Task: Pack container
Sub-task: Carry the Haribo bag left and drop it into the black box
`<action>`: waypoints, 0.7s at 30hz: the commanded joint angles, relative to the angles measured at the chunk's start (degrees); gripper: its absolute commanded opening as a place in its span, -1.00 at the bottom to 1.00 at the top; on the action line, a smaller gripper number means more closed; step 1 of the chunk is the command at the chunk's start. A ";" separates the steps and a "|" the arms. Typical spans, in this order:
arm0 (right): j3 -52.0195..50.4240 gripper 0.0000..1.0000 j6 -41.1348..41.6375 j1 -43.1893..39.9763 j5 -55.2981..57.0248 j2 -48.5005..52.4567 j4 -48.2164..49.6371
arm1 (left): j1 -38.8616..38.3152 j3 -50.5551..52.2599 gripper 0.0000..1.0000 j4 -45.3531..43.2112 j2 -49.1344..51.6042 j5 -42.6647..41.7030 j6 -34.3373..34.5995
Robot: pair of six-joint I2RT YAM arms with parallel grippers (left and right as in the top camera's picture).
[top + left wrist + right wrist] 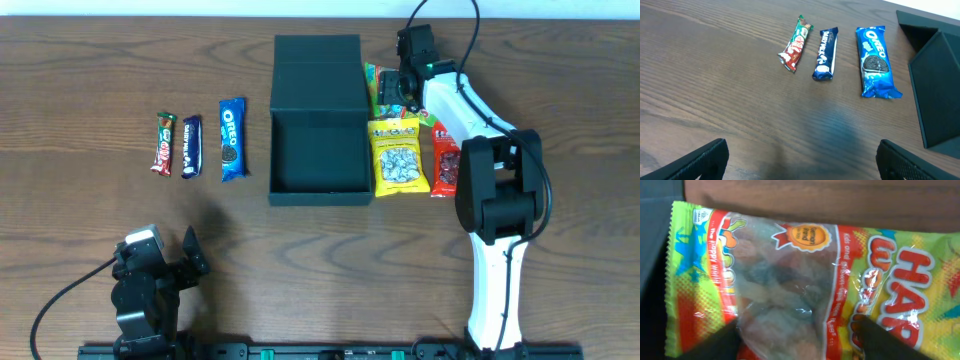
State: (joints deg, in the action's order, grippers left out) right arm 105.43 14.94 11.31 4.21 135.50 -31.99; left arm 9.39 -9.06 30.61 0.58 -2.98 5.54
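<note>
The container (pixel 318 150) is a dark teal box standing open at the table's middle, with its flap lid laid back towards the far side. Its corner shows in the left wrist view (pixel 935 90). My right gripper (pixel 398 92) is down over a green and yellow gummy bag (pixel 381 88) just right of the lid. In the right wrist view its fingers (pixel 797 340) are spread, one on each side of the bag's clear window (pixel 790 270). My left gripper (pixel 195 252) is open and empty near the front left, above bare wood (pixel 800 165).
A yellow snack packet (pixel 400 155) and a red packet (pixel 446 165) lie right of the container. Left of it lie a blue Oreo pack (pixel 232 138), a dark blue chocolate bar (pixel 191 146) and a red and green bar (pixel 163 143); the left wrist view shows all three.
</note>
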 commanded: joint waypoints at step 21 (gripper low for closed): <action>7.17 -0.97 -25.35 -1.33 -2.45 -10.97 -3.93 | 0.31 0.76 0.90 0.02 -0.33 0.15 -0.83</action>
State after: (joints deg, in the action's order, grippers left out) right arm 108.81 1.43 9.43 3.18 132.97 -36.16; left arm 9.39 -9.06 30.61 0.58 -2.98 5.54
